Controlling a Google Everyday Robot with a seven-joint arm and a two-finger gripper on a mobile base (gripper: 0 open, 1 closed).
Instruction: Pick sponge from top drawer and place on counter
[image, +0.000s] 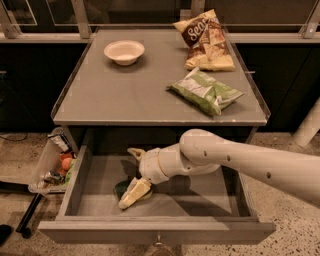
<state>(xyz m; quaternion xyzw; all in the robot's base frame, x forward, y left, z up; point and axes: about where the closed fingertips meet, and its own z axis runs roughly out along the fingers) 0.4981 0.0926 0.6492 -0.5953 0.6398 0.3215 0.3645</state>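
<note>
The top drawer (80, 185) is pulled open below the counter (125, 95). The sponge (121, 188), dark green with a little yellow showing, lies on the drawer floor left of centre. My gripper (127, 177) reaches into the drawer from the right and is open. Its lower finger (134, 192) lies over the sponge's near edge, and its upper finger (134, 152) points toward the drawer's back. The sponge is partly hidden by the lower finger.
On the counter stand a white bowl (124, 51) at the back left, a brown and yellow chip bag (204, 39) at the back right and a green snack bag (206, 91) at the right. A clear bin of items (54, 167) hangs left of the drawer.
</note>
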